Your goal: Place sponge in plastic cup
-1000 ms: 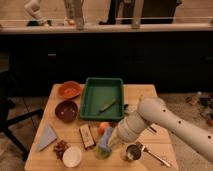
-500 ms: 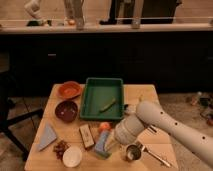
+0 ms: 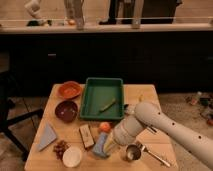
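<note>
Reaching arm [image 3: 165, 127]: white, enters from the right and slants down to the front middle of the bench [image 3: 150, 100]; the jaws are at its low end, raised above the bench top.
Change over last second: arm has sunk a little lower and drifted slightly left, most of it in the first half second; almost no motion since. Reads as the descent finishing.
Grip state: wrist body covers the jaws, so whether they are parted or clamped is not readable.
Sponge [image 3: 98, 149]: blue-grey pad directly at the jaws, poking out on their left and lower side, partly covered. It is up off the bench, at the jaws.
Plastic cup [image 3: 111, 146]: a pale green patch just right of the jaws, touching or nearly touching the sponge, mostly hidden by the wrist. Identification tentative.
Left of jaws: dark block with tan edges [image 3: 86, 136] just beside; white bowl [image 3: 72, 156] and pale blue triangular cloth [image 3: 47, 136] further out.
Behind jaws: small orange ball [image 3: 104, 127] close by; green tray [image 3: 102, 85] beyond it.
Right of jaws: metal cup with long handle [image 3: 132, 152], near.
Meaning for task (judgement): release stage, sponge not yet in the cup. Transfer should be very short, just letting go into the cup.
Risk (judgement): crowding; the wrist could nudge the light cup or the ball.
</note>
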Available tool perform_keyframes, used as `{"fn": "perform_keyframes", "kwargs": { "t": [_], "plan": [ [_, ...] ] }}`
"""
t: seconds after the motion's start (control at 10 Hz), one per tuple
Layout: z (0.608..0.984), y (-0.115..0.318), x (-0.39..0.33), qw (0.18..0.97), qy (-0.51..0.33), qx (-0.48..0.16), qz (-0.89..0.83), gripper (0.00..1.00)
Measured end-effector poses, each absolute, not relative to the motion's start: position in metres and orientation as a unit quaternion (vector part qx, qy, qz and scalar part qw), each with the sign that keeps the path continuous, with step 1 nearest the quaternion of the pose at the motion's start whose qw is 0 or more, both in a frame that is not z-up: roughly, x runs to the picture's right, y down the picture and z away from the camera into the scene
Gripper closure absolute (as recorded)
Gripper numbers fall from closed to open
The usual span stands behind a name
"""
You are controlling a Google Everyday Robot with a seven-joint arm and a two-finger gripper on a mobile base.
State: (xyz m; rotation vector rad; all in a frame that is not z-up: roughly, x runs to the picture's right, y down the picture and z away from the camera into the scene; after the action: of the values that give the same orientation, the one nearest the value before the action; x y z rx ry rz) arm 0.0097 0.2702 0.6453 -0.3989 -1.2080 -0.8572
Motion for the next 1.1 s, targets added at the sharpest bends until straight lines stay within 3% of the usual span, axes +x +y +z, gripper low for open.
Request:
{"fn": "perform_keyframes", "kwargs": {
  "t": [0.7,0.8,1.1],
  "plan": [
    [0.6454,0.2704,0.0097,0.72,-0.547,-0.181,-0.388,0.28],
    [0.6454,0.2703,0.0097,0.72,-0.547,-0.181,-0.388,0.22],
    [0.6454,0.2703,0.0097,0.72,-0.547,-0.181,-0.388,0.2]
  ]
}}
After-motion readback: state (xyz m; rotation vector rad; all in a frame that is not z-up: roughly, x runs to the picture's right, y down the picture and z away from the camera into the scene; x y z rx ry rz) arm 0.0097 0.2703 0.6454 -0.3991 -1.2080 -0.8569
